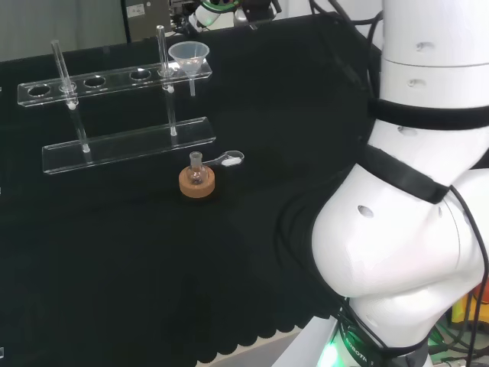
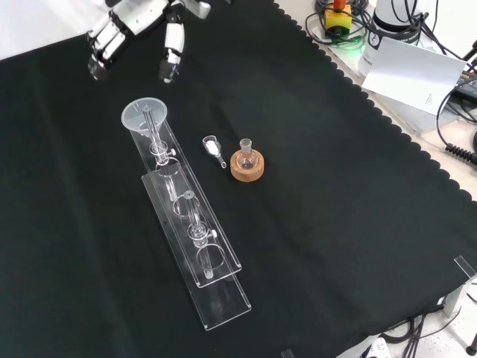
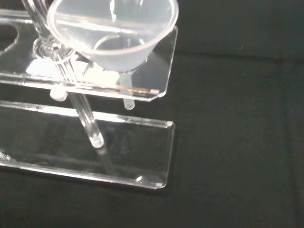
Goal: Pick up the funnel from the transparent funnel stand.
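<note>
- While the hand (image 2: 138, 33) hangs above the cloth at the top of the front view, its fingers (image 2: 173, 56) point down, relaxed and spread, with nothing held; the step in hand is the approach.
- The funnel (image 1: 189, 58) sits in the end hole of the stand (image 1: 114, 145), at the right end of the upper shelf in the head view and at the end nearest the hand in the front view. Its stem hangs down through the hole.
- A thin post (image 1: 161, 46) rises just beside the funnel, so my advice is to come in from the open end of the stand, away from that post.
- Fingers and thumb should close on the cone below the rim, on opposite sides; the wall looks thin and smooth and may slip.
- Lift straight up until the stem clears the hole; a tilt would likely catch the shelf and drag the light stand.
- Nearby, a small flask (image 2: 245, 153) on a cork ring (image 2: 247, 168) and a scoop (image 2: 213, 146) lie beside the stand, apart from the path.
</note>
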`<control>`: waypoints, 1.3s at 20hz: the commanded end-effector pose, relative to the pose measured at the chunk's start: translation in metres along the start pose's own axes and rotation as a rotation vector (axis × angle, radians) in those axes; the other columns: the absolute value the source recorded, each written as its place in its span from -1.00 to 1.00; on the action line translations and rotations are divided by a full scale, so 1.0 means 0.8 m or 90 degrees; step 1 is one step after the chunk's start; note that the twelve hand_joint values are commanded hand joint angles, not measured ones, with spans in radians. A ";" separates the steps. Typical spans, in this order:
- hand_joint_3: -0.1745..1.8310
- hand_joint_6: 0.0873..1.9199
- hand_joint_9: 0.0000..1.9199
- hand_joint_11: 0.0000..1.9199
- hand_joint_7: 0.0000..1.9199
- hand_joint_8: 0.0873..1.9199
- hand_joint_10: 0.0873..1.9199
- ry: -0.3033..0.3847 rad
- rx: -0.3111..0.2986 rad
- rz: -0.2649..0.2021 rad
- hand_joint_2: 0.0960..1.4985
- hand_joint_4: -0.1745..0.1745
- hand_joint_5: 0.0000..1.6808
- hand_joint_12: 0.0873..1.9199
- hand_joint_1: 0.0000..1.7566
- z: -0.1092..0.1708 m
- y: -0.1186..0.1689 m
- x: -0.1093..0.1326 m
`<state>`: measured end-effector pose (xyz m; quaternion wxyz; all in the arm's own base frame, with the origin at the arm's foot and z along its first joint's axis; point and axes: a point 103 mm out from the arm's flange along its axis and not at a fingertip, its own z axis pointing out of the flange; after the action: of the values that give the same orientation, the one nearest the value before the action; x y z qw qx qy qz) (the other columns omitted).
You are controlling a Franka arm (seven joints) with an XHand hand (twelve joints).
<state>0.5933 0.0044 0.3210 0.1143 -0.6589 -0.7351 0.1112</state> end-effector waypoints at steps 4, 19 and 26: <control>-0.64 -1.00 -0.76 -0.98 -1.00 -0.49 -0.28 0.007 0.064 -0.032 0.06 -0.20 -0.76 0.49 -0.41 0.022 0.011 0.018; -0.63 -1.00 -0.85 -0.96 -1.00 -0.59 -0.24 -0.016 0.072 -0.028 0.03 -0.20 -0.87 0.49 -0.39 0.047 0.028 0.028; -0.63 -1.00 -0.84 -0.96 -1.00 -0.58 -0.23 -0.018 0.081 -0.033 0.02 -0.20 -0.87 0.49 -0.38 0.053 0.038 0.027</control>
<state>0.6046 0.0284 0.2757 0.1485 -0.6315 -0.7442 0.1591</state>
